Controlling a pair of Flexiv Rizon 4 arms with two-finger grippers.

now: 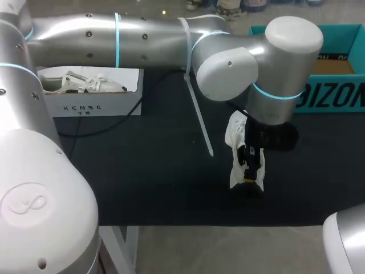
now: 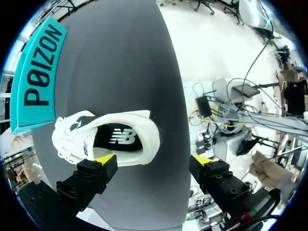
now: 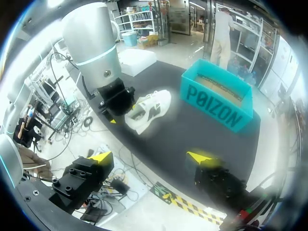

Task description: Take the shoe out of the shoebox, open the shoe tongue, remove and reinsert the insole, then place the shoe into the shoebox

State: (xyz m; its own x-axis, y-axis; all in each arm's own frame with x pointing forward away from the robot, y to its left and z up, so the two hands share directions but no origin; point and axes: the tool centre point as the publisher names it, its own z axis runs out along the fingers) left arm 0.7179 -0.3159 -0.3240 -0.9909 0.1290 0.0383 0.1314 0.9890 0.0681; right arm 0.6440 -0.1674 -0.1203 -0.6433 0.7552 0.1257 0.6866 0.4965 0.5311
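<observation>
The left gripper (image 2: 153, 160) stands with its two yellow-tipped fingers spread wide, holding nothing. One fingertip (image 2: 105, 159) sits right at the heel rim of the shoe (image 2: 126, 126); whether it touches cannot be told. The other finger is well clear of the shoe, out to its side.

There is one shoe on the table (image 1: 142, 171), white, with its opening turned up toward the gripper so the dark insole (image 2: 117, 138) shows inside. It lies just ahead of the left gripper, heel nearest the fingers and laced front pointing away toward the shoebox (image 2: 38, 72).

There is one teal shoebox, open-topped, beyond the shoe and apart from it.

One white box (image 1: 94, 107) stands at the far left of the table, holding white items that cannot be made out. A white strip (image 1: 199, 117), the loose end of a tie around the arm, hangs above the table.

The right gripper (image 3: 150, 157) is also spread wide with nothing between its fingers, well apart from the shoe.
</observation>
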